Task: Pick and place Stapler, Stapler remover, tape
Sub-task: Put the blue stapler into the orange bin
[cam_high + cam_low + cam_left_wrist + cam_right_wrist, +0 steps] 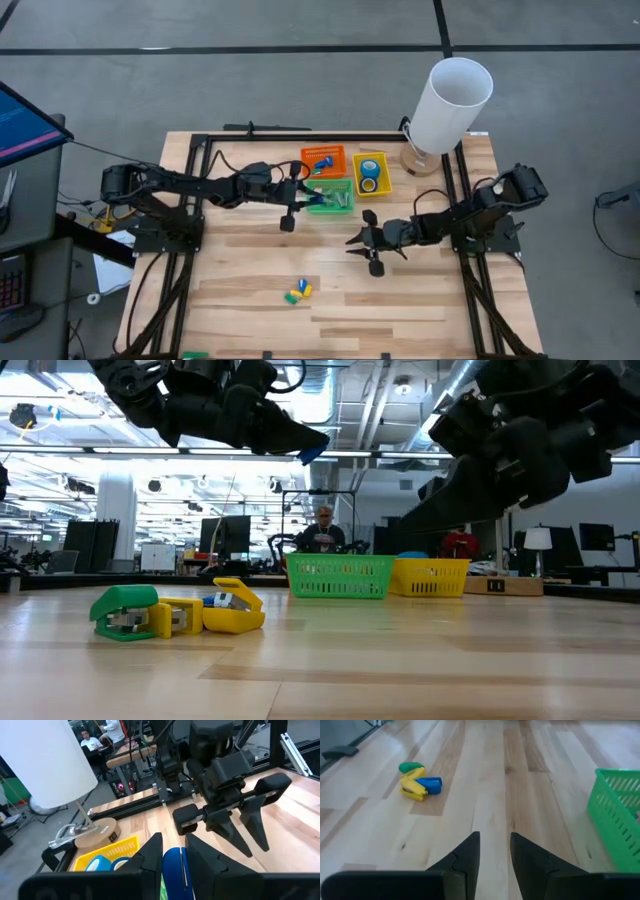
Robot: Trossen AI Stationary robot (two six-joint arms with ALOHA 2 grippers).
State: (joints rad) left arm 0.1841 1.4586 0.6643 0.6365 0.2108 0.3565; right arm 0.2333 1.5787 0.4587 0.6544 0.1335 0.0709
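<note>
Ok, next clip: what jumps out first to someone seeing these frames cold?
Probably the tall white cylinder on a wooden base at the table's far right corner, then the orange, green and yellow baskets beside it. The left gripper hangs above the green basket, shut on a small blue item, while the right gripper hovers empty mid-table. A little cluster of coloured staplers lies alone near the front.

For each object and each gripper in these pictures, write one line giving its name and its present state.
left gripper: shut on a blue stapler, raised above the green basket.
right gripper: open, empty, over bare table.
green basket: upright, holds items.
yellow basket: upright, holds two blue tape rolls.
orange basket: upright, holds small items.
cluster of small staplers: lying loose on the table.
lamp: upright.
</note>
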